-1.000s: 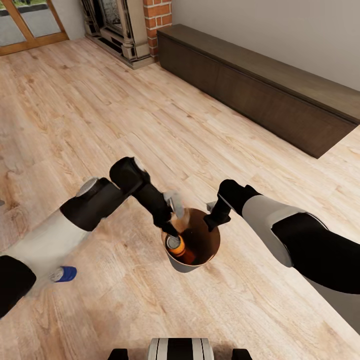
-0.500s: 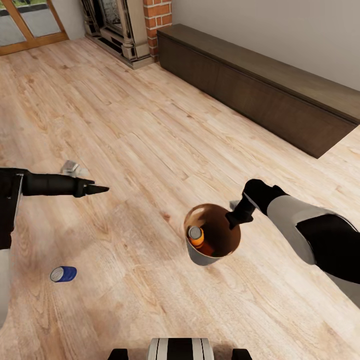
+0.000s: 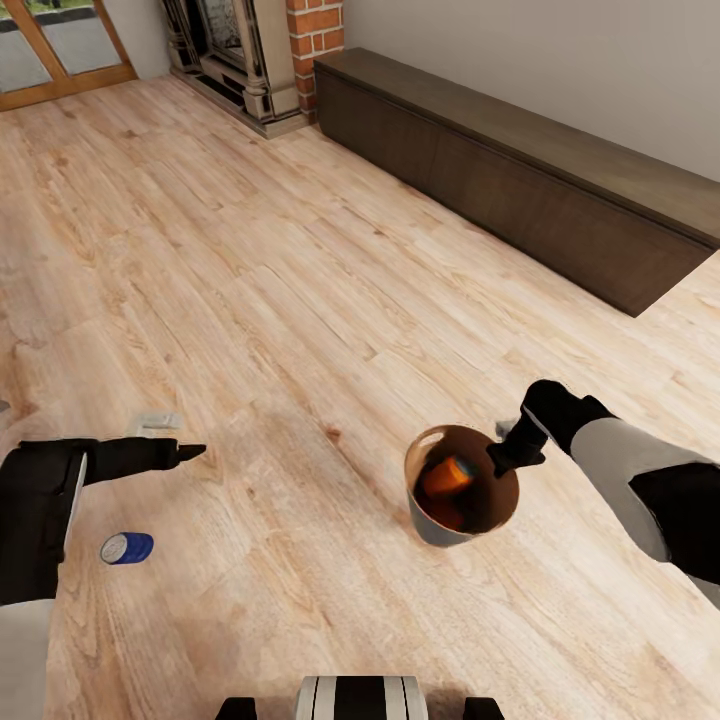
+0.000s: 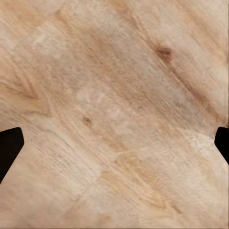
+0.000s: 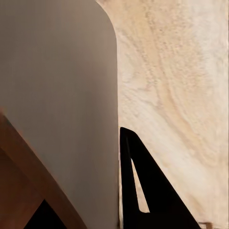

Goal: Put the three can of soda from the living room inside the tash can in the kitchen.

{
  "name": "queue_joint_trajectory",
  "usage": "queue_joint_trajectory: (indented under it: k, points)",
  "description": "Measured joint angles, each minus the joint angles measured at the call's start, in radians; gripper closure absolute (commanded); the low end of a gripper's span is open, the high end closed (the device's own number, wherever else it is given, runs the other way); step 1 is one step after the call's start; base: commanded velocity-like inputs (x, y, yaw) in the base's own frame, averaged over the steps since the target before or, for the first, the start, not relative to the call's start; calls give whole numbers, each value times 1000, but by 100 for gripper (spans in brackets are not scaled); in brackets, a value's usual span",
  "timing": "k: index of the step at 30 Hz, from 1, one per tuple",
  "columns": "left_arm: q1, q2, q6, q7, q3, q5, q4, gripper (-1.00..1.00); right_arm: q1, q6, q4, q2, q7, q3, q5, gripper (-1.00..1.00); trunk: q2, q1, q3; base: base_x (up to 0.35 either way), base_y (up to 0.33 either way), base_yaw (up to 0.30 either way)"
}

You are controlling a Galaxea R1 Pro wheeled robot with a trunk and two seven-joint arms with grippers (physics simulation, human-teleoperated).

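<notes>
In the head view, the left gripper is at the 9 o'clock side, extended horizontally above the wood floor; the fingertips appear as one dark point there. In the left wrist view, the two dark fingertips sit at opposite edges with bare floor planks between them, so the jaws are spread apart and hold nothing. The blue soda can lies on its side on the floor at 8 o'clock, near the left forearm and apart from the gripper. Right of centre, at 4 o'clock, the trash can is tilted, with its brown interior facing the camera. An orange soda can lies inside it; whether a second can lies beneath it cannot be determined. The right gripper is clamped on the rim of the bin at its 2 o'clock edge. In the right wrist view, one dark finger lies against the pale grey outer wall and the brown inner face shows on the other side of the rim. At 1 o'clock, a long dark low cabinet runs along the wall, with the red brick fireplace at 12 o'clock.
</notes>
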Motion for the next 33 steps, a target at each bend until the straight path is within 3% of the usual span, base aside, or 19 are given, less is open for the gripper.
queue_joint_trajectory:
  k: [1, 2, 4, 5, 7, 8, 10, 12, 18, 33]
  points:
    - [3, -12, -8, 3, 8, 0, -1, -100, 16, -1, -22, -1, -1, -2, 11, 100, 0, 0, 0, 0, 0, 0]
    - [11, -38, -34, 10, 20, 0, -3, -100, 51, -7, -78, -3, -8, -30, 24, 100, 0, 0, 0, 0, 0, 0]
    - [21, -73, -70, 31, 31, -1, -6, -100, 118, 1, -183, -4, -33, -96, -7, 100, 0, 0, 0, 0, 0, 0]
    - [23, -81, -79, 40, 33, -2, -7, -100, 142, 11, -218, -3, -42, -118, -36, 100, 0, 0, 0, 0, 0, 0]
    - [28, -97, -95, 64, 37, -2, -8, -100, 203, 15, -310, -3, -70, -174, -55, 100, 0, 0, 0, 0, 0, 0]
    - [30, -105, -102, 78, 38, -1, -7, -100, 255, 9, -367, -4, -84, -235, -39, 100, 0, 0, 0, 0, 0, 0]
    - [32, -115, -106, 85, 39, -1, -7, -100, 293, 6, -396, -6, -95, -278, -2, 100, 0, 0, 0, 0, 0, 0]
    - [33, -132, -110, 90, 40, -5, -3, -100, 318, -25, -417, -23, -101, -317, 7, 100, 0, 0, 0, 0, 0, 0]
    - [34, -145, -112, 93, 40, -10, 0, -100, 332, -54, -426, -34, -103, -331, -17, 100, 0, 0, 0, 0, 0, 0]
    - [34, -146, -110, 152, 40, 0, -2, -100, 333, -62, -427, -32, -109, -333, -6, 100, 0, 0, 0, 0, 0, 0]
